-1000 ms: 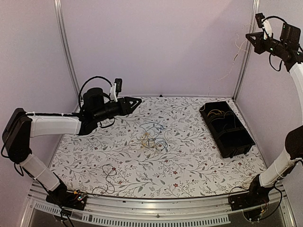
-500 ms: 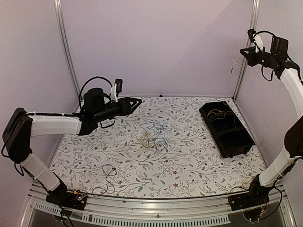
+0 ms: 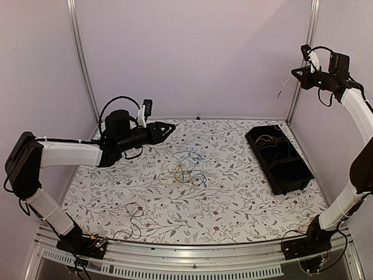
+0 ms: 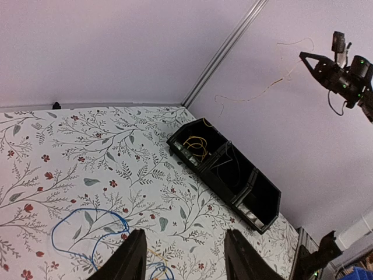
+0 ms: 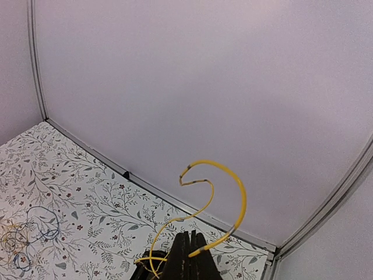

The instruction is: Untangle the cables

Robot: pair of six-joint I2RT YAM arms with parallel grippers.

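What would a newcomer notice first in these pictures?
The right gripper, raised high at the far right, is shut on a curling yellow wire. On the flowered table a tangle of cables lies in the middle, and a black bin with wires stands at its far right.

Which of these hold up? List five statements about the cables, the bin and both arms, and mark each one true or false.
1. The right jaws are shut on a yellow cable, held high above the floral tabletop. True.
2. The left jaws are shut on the blue cable. False: they stand open and empty above it.
3. The black bin is empty. False: a yellow coil lies in its far compartment.
4. A tangle of cables lies near the middle of the tabletop. True.
5. A lone dark cable lies near the tabletop's front edge, apart from the tangle. True.
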